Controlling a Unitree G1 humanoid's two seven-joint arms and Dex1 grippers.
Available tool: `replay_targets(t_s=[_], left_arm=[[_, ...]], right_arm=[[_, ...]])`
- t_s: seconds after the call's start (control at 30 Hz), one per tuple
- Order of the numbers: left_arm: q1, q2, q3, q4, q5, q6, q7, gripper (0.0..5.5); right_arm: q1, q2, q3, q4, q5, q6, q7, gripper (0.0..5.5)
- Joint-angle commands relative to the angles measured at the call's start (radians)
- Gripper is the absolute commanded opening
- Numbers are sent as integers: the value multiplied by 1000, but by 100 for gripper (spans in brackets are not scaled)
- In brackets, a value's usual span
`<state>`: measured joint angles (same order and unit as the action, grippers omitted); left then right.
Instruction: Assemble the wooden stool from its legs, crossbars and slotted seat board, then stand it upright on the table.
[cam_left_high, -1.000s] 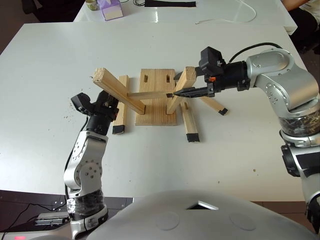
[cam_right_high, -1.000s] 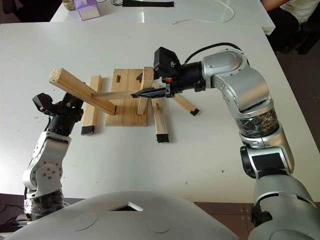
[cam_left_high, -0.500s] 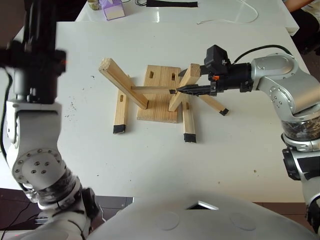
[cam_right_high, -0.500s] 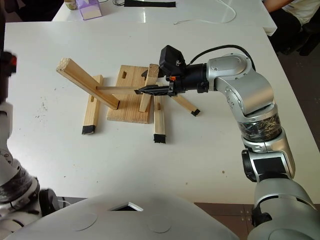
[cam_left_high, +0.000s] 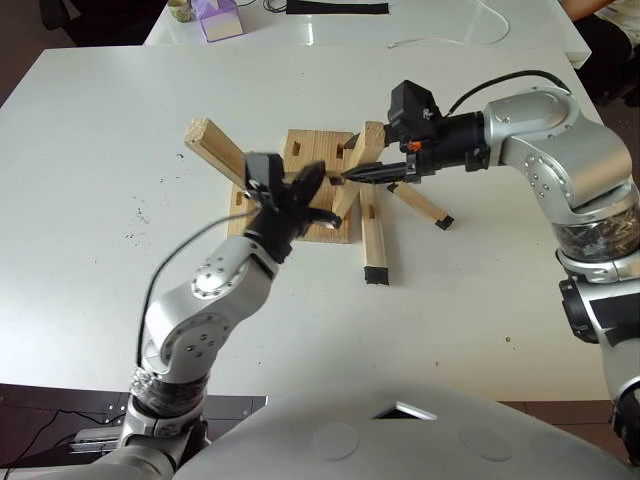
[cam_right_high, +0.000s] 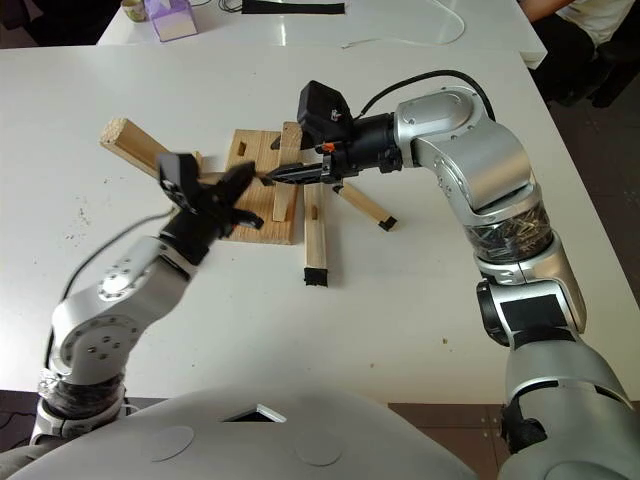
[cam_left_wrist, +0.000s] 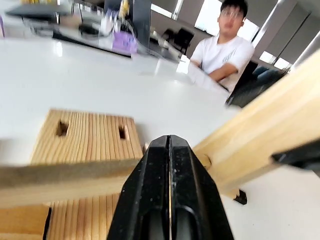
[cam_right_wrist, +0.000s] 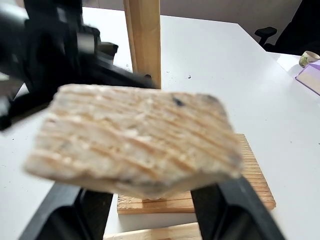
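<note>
Fingers on the right gripper (cam_left_high: 351, 176) clamp the right leg (cam_left_high: 366, 150) near its top; the left gripper (cam_left_wrist: 170, 144) has them squeezed together at the crossbar.

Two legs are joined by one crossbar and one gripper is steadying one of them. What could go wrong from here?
1. Only the right gripper, clamped on the held leg, steadies the legs standing in the seat board's slots. The free leg juts up at a tilt with nothing gripping it, so its joint with the crossbar may twist loose.
2. The left gripper is shut just in front of the crossbar. A push there might knock it out or swing both legs down onto the seat board.
</note>
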<state>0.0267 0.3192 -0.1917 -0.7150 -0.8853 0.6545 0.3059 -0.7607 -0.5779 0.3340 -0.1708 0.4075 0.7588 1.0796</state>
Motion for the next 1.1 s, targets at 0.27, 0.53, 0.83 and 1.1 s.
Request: replay_targets(t_s=[0.27,0.53,0.83,1.1], left_arm=[[-136,-139,161,-138,10,-173,-37,0],[-371,261,858,-65,-394,-280,162,0],[233,168,671,26,-81,-200,-215,0],[101,-115,-161,-93,94,-120,-322,0]], right_arm=[[-80,-9,74,98,-81,-47,89,201],[-14,-51,40,49,-67,-26,78,201],[-22,-50,56,39,-57,-16,120,201],[-70,-1,112,47,-30,-4,192,201]])
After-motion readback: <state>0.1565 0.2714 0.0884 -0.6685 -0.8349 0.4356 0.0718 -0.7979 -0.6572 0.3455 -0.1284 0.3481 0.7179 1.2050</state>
